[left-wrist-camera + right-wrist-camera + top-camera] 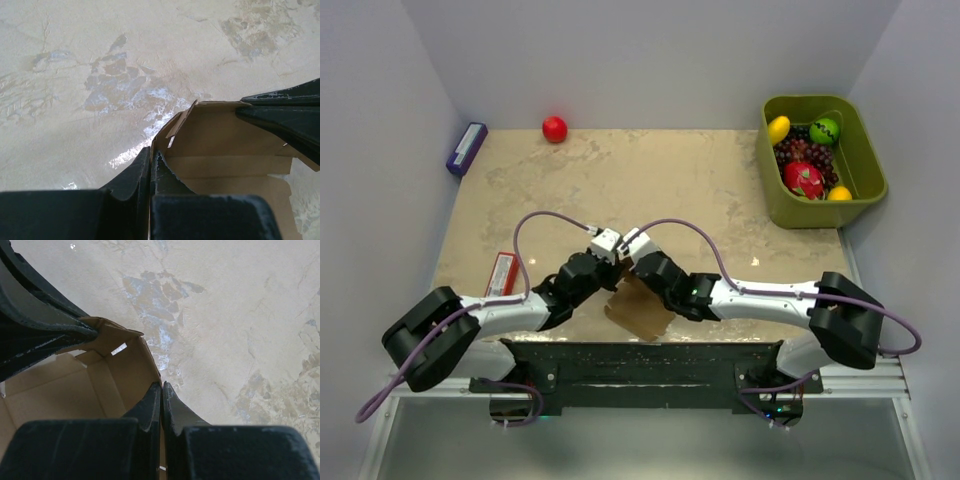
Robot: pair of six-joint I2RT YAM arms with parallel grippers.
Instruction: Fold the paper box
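Observation:
The paper box (pixel 638 308) is plain brown cardboard, partly opened, held between both arms near the table's front edge. My left gripper (pixel 150 156) is shut on the box's left wall (pixel 220 135), one finger inside and one outside. My right gripper (pixel 162 389) is shut on the box's right wall (pixel 127 372) in the same way. The right gripper's fingers (pixel 285 112) show at the far corner in the left wrist view. The left gripper's fingers (pixel 40 320) show at the box's far corner in the right wrist view. The box's inside faces both wrist cameras.
A green bin (pixel 865 170) with toy fruit stands at the back right. A red ball (pixel 554 128) lies at the back, a purple-blue box (pixel 466 148) at the back left, a flat red packet (pixel 501 272) at the left edge.

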